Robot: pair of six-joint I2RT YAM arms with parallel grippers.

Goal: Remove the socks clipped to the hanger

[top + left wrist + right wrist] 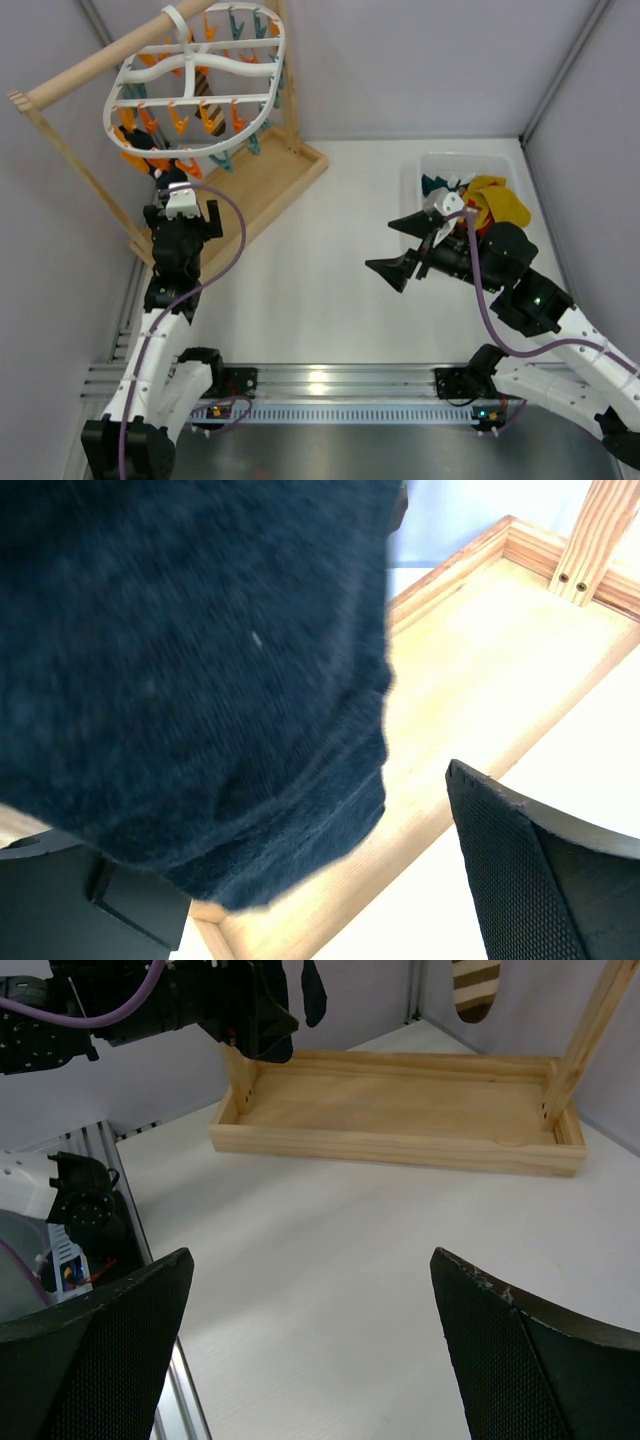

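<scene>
Mid-task: going for dark sock hanging off hanger, back-left. Straddling it with left gripper, fingers apart, no clamp yet. Holding right gripper spread, empty, near bin of socks. Next: pinch sock, tug down.

White hanger tilted on rod; dark sock, striped sock hanging.

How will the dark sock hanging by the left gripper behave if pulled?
Probably floppy: the dark sock drapes in soft knit folds. Likely light, hanging freely below the hanger. It may stretch, not slip, given its fuzzy fabric.
</scene>
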